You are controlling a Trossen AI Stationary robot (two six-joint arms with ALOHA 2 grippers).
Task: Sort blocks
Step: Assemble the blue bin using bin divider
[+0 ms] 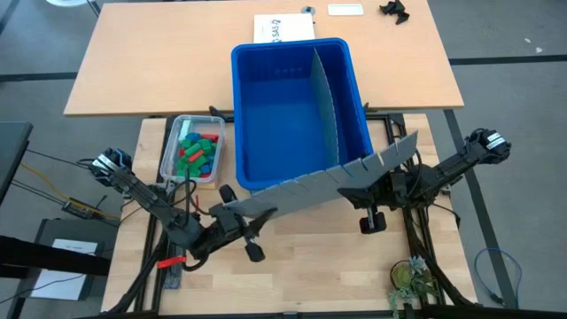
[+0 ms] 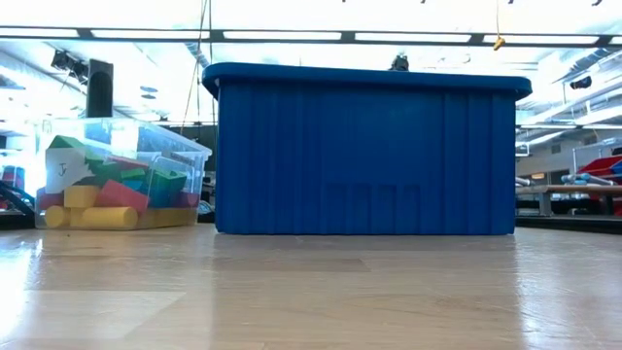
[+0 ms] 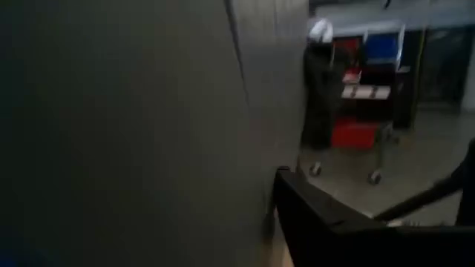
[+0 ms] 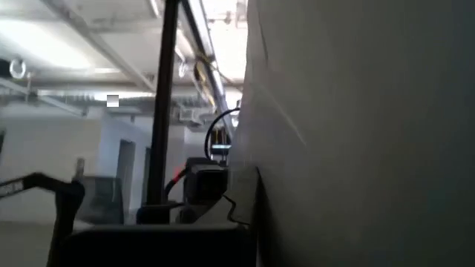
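A long grey slotted divider panel [image 1: 319, 177] hangs on edge above the table, just near of the blue bin [image 1: 235, 89]. It fills much of both wrist views [image 3: 111, 133] [image 4: 356, 133]. My left gripper [image 1: 232, 217] is at its left end. My right gripper [image 1: 370, 193] is shut on it nearer its right end. The blocks [image 1: 197, 152] [image 2: 107, 199], red, green, blue and yellow, lie heaped in a clear tub [image 1: 168, 146] left of the bin. No gripper touches them. My right gripper holds the grey panel's lower edge [image 1: 359, 184], about a quarter of its length in from the right end. The panel itself hides at most the far finger from above. One face [image 4: 297, 163] stands right beside a finger [image 4: 148, 245]. The panel is on edge, lifted clear of the table.
The blue bin [image 2: 364, 146] has a grey divider [image 1: 323, 106] standing inside it. A second table behind carries a paper [image 1: 283, 28] and a black part [image 1: 396, 11]. A small plant [image 1: 409, 279] sits at the near right edge. Bare wood [image 1: 310, 266] lies near the front.
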